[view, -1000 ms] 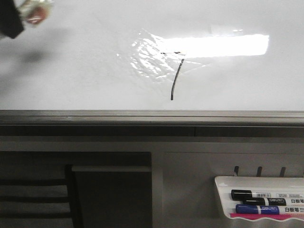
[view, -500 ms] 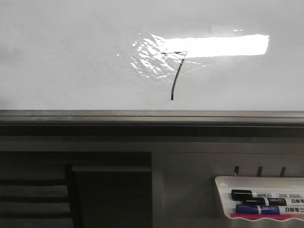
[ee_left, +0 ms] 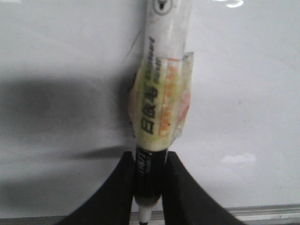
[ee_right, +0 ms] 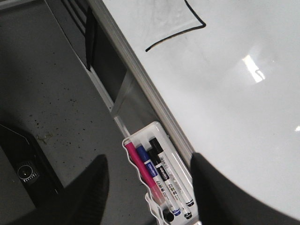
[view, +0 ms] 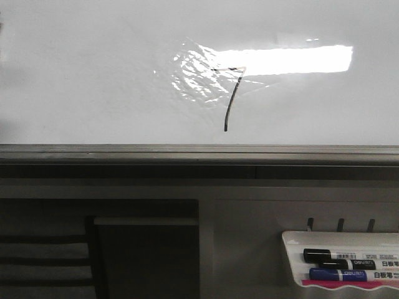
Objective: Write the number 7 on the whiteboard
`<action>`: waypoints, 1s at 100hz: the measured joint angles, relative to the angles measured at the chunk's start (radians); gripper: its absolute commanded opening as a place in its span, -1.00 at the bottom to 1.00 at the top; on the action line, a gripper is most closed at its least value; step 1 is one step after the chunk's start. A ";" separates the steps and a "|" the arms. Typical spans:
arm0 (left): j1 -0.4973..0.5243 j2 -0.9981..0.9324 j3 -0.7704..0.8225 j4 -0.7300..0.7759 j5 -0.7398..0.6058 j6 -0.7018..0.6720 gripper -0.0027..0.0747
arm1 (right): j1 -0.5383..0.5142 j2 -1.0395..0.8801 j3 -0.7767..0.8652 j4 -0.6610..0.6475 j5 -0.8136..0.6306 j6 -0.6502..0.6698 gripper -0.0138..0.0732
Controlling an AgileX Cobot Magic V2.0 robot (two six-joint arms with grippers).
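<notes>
1. The number 7 (view: 229,93) is drawn on the whiteboard (view: 93,87), roughly midway along its width and nearer the bottom edge than the top; its short top bar sits on a wrinkled film patch (view: 196,78), beside a bright rectangular glare (view: 293,59).
2. The stem slants down and ends just above the grey bottom rail (view: 199,152).
3. The left gripper (ee_left: 149,187) is clenched on a marker (ee_left: 161,84), its two dark fingers (ee_left: 117,192) pressing the black end; a yellowish tape wrap surrounds the barrel.
4. The right gripper (ee_right: 147,187) is released, fingers spread wide with nothing between them.
5. Below the rail, near the lower right corner, a small white tray (view: 293,240) holds black, blue and pink markers.
</notes>
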 measured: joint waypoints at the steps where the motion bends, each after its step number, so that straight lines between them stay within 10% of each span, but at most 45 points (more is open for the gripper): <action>1: 0.000 0.000 0.000 0.000 0.000 0.000 -0.59 | 0.000 0.000 0.000 0.000 0.000 0.000 0.13; 16: 0.000 0.000 0.000 0.000 -0.002 0.000 -0.18 | 0.000 0.000 0.000 0.000 0.000 0.000 0.13; 46: 0.000 -0.041 -0.035 -0.002 0.091 0.000 -0.17 | 0.000 -0.002 0.000 -0.036 0.000 0.043 0.13; 80: 0.000 -0.386 0.005 -0.006 0.183 0.062 -0.17 | 0.000 -0.102 0.010 -0.303 0.053 0.661 0.13; 100: 0.000 -0.634 0.219 -0.006 0.057 0.082 -0.17 | -0.004 -0.221 0.157 -0.314 -0.123 0.770 0.13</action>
